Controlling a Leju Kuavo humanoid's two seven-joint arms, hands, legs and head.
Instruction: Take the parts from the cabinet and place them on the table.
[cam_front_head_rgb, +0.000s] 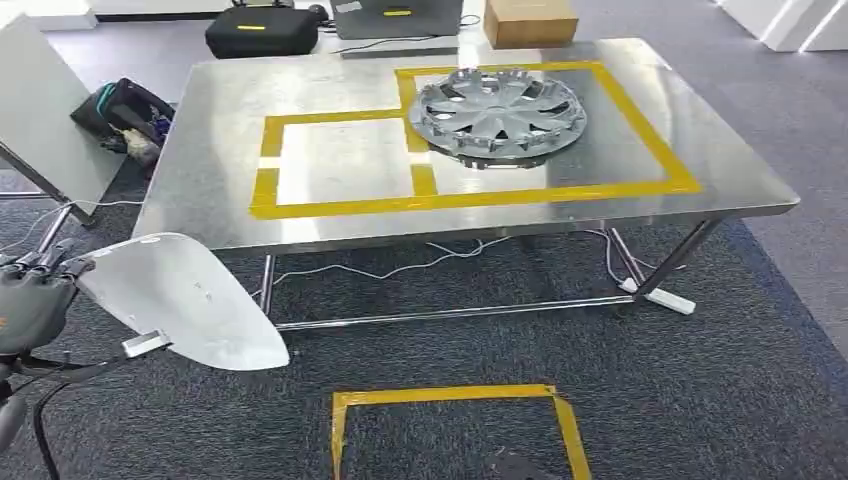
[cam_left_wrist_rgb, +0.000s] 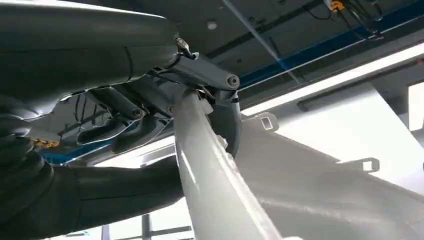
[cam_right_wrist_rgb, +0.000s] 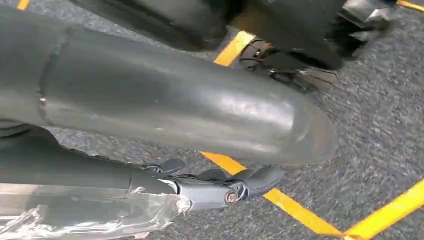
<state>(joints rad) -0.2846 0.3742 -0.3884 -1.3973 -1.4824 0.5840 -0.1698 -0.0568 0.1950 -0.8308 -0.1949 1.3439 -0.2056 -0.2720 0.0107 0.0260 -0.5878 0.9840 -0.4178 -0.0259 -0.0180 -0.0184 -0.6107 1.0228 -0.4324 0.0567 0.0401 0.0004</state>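
Dark grey carpet (cam_front_head_rgb: 700, 400) covers the floor, and a square of yellow tape (cam_front_head_rgb: 450, 400) is stuck on it close in front of the robot. At the near left, the left hand (cam_front_head_rgb: 35, 290) grips a white curved panel (cam_front_head_rgb: 185, 300) by its edge; in the left wrist view the fingers (cam_left_wrist_rgb: 200, 75) close over the rim of the panel. The right hand (cam_right_wrist_rgb: 200, 185) hangs low above the carpet and a yellow tape line; its fingers are stretched forward and hold nothing. Beyond the left hand and to its right stands a steel table (cam_front_head_rgb: 200, 190) with yellow tape rectangles. A silver wheel cover (cam_front_head_rgb: 497, 112) lies flat inside the farther, larger rectangle. Behind the table, well apart from the hand, are a cardboard box (cam_front_head_rgb: 530, 20) and a black case (cam_front_head_rgb: 262, 30).
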